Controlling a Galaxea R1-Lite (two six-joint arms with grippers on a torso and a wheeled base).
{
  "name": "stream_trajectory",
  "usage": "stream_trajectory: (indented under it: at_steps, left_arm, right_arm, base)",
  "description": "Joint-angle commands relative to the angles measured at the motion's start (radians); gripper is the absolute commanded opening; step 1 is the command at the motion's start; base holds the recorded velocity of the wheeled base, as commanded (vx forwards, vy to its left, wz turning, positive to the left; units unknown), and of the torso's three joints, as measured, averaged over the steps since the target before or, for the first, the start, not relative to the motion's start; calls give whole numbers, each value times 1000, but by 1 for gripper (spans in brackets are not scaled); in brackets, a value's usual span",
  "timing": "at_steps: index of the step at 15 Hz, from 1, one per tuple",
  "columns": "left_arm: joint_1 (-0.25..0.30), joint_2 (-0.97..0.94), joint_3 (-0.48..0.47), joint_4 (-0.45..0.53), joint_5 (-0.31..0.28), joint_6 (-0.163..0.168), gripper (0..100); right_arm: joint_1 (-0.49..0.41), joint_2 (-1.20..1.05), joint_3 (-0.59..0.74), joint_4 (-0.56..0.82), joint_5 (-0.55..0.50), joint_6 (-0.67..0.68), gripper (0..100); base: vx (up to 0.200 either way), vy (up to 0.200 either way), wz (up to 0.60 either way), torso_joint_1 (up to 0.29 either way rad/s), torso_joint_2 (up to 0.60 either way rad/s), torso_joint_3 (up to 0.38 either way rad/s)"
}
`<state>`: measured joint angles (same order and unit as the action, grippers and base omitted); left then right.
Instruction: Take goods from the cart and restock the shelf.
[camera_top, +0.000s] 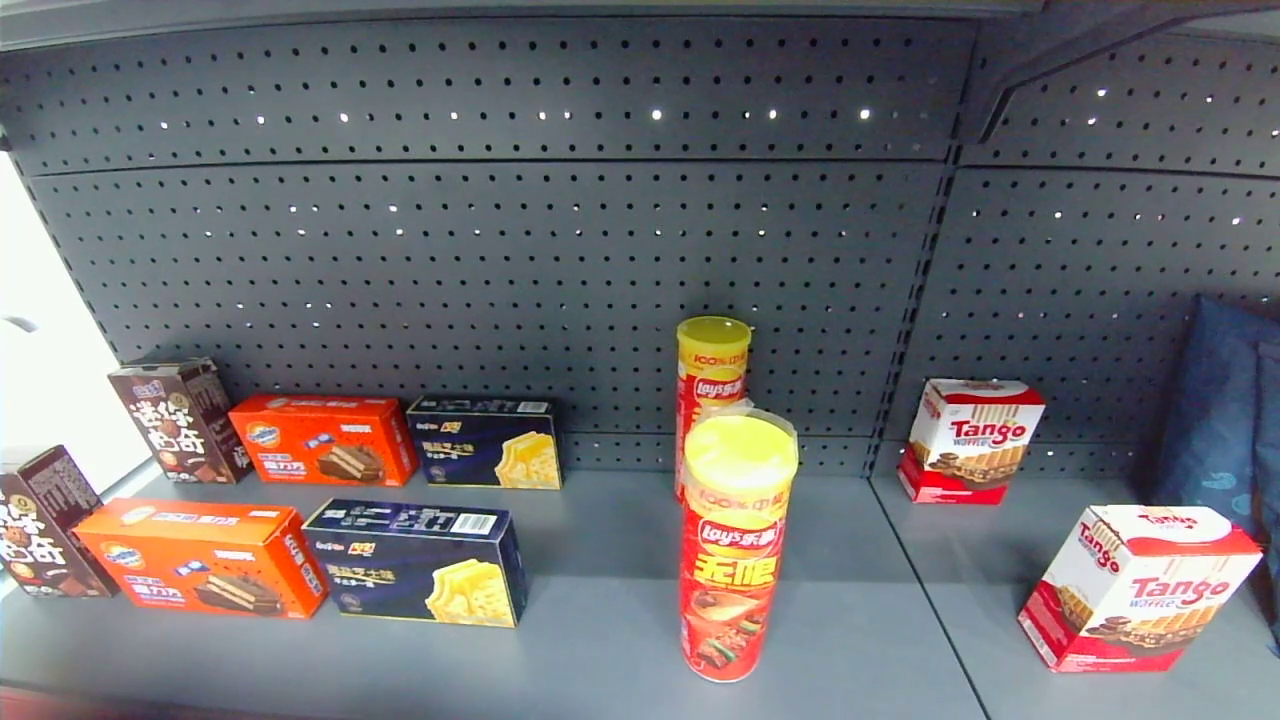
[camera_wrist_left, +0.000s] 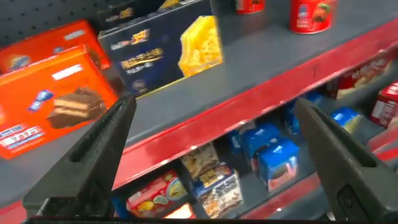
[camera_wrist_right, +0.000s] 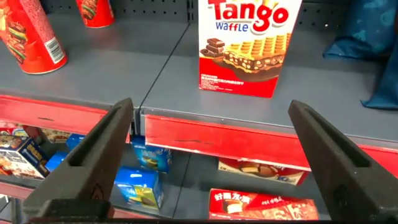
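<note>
**Both grippers empty at the shelf edge; a trip to the cart comes next**

A grey shelf (camera_top: 620, 620) with a perforated back panel (camera_top: 500, 250) faces the robot, partly stocked. Taking the middle of the head view as the dial's centre, two brown boxes (camera_top: 45, 520), two orange boxes (camera_top: 205, 555) and two navy boxes (camera_top: 420, 560) sit in front-and-back pairs between 8 and 9 o'clock. A red chip canister (camera_top: 735, 545) stands upright at 5 o'clock, with a second canister (camera_top: 712, 385) just behind it. Two red-and-white waffle boxes (camera_top: 1135, 585) stand between 3 and 4 o'clock, and a blue bag (camera_top: 1215, 400) leans at the 3 o'clock edge.

The left gripper (camera_wrist_left: 216, 106) hangs in front of the shelf's red front edge (camera_wrist_right: 236, 140), near the orange and navy boxes, jaws spread wide with nothing between them. The right gripper (camera_wrist_right: 211, 107) hangs before the same edge near the front waffle box, likewise wide and empty. Blue packets (camera_wrist_left: 273, 155) lie on the tier below.

With neither gripper carrying anything, the step in hand looks like the gap between placements. The next move probably calls for turning to the cart, closing on one item, then setting it on a bare stretch of shelf, such as beside the canisters, without knocking the tall front one.
</note>
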<state>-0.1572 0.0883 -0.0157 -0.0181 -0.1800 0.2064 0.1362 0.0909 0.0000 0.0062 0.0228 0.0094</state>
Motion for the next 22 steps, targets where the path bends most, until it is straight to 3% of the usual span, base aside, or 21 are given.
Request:
stream_trajectory:
  at_steps: [1,2,3,6,8,10,16,17,18,19,22]
  left_arm:
    - [2,4,16,-33,152,-41,100]
    - [2,4,16,-33,209,-67,100]
    - [2,4,16,-33,223,-70,100]
    - [-4,5,11,27,59,-70,100]
    - [-41,4,13,24,57,-74,100]
    - [-39,4,14,24,60,-94,100]
    - [-30,4,14,24,65,-101,100]
    - [59,11,13,27,68,-105,100]
    - [90,11,13,27,68,-105,100]
    - [182,-24,14,26,70,-107,100]
    - [156,-88,14,24,80,-120,100]
  right_arm:
    - [0,6,0,0,0,0,100]
    - [0,6,0,0,0,0,100]
    - [0,6,0,0,0,0,100]
    - [0,6,0,0,2,-2,100]
    - [0,6,0,0,2,-2,100]
    - [0,6,0,0,2,-2,100]
    - [-3,6,0,-2,2,-2,100]
    - [-87,32,-2,0,0,-2,100]
    - [-125,46,-2,1,0,-2,100]
    - [-188,17,-2,0,0,-2,100]
    - [-188,-8,0,1,2,-2,100]
  base:
    - [0,0,0,0,0,0]
    - [0,0,0,0,0,0]
    - [0,0,0,0,0,0]
    - [0,0,0,0,0,0]
    - [0,0,0,0,0,0]
    - [0,0,0,0,0,0]
    - [0,0,0,0,0,0]
    - [0,0,0,0,0,0]
    - [0,0,0,0,0,0]
    - [0,0,0,0,0,0]
    - [0,0,0,0,0,0]
